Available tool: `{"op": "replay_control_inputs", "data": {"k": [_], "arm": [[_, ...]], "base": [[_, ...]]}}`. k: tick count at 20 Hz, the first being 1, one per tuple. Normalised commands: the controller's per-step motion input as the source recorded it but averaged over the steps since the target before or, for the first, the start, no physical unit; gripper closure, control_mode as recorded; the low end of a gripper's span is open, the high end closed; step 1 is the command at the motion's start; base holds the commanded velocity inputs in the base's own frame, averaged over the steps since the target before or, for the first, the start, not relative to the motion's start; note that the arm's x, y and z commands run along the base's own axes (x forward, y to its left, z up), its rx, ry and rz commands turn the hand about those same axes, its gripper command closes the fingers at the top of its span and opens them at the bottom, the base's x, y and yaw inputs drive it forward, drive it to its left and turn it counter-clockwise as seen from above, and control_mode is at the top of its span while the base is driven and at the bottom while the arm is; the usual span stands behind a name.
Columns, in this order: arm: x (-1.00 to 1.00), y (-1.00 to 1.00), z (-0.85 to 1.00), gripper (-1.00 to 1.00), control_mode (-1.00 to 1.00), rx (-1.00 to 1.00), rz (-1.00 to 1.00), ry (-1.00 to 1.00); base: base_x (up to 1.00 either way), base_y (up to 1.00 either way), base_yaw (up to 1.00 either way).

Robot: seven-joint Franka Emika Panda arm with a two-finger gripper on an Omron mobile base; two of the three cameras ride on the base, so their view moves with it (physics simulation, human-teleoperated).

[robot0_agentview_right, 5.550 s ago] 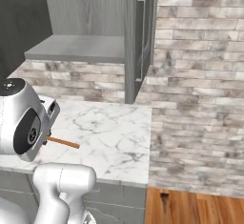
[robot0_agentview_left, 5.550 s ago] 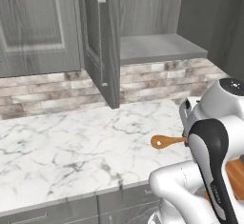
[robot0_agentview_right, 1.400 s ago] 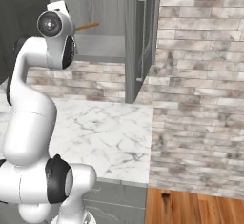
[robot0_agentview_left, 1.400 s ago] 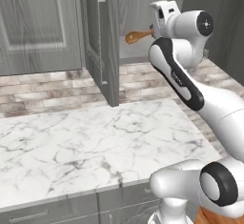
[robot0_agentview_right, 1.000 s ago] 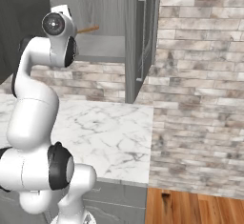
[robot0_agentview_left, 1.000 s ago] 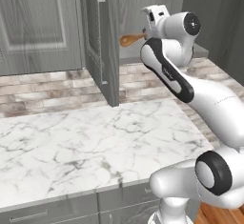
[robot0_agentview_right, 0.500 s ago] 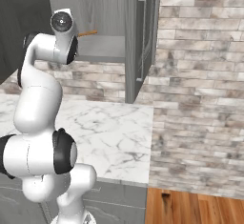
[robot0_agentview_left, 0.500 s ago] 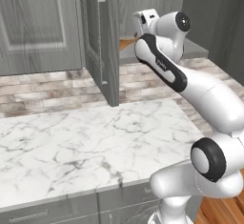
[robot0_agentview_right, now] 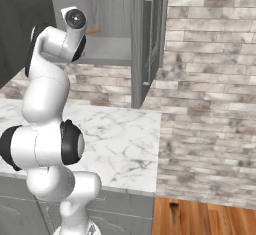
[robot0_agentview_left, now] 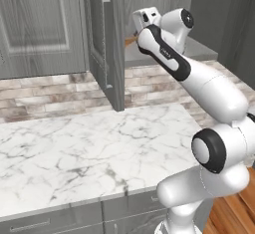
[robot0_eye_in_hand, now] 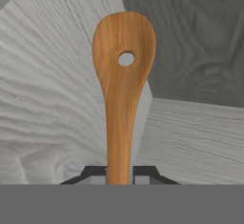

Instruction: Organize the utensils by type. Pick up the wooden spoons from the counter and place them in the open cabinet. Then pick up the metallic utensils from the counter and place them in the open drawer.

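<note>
No readable text, labels, brands or numbers anywhere: nothing printed on the cabinet fronts, the marble counter, the brick wall, or the wooden spoon.

Kitchen (rendered): marble counter (robot0_agentview_left: pixel 89 148); grey cabinets (robot0_agentview_left: pixel 35 29) above it; stone-tile backsplash (robot0_agentview_left: pixel 50 96) behind it; wood floor (robot0_agentview_right: pixel 200 219) below.

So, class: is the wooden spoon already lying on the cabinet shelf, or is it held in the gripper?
Held. The wooden spoon sits clamped by its handle in the gripper, pointing into the open cabinet.
</note>
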Motion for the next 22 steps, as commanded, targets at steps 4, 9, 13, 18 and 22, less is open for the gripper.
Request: {"op": "replay_control_inputs", "data": {"k": [4,9,13,18,22], "arm": [[0.32,0.16,-0.07,1.0,-1.0,0.0,0.03,0.0],[0.27,0.17,-0.16,1.0,-1.0,0.0,0.03,0.0],[0.22,0.18,-0.21,1.0,-1.0,0.0,0.03,0.0],[0.17,0.14,-0.22,1.0,-1.0,0.0,0.01,0.0],[0.06,0.16,-0.29,-1.0,-1.0,0.0,0.01,0.01]], "base": [[0.0,0.0,0.0],[0.0,0.0,0.0],[0.0,0.0,0.0],[0.0,0.0,0.0],[0.0,0.0,0.0]]}}
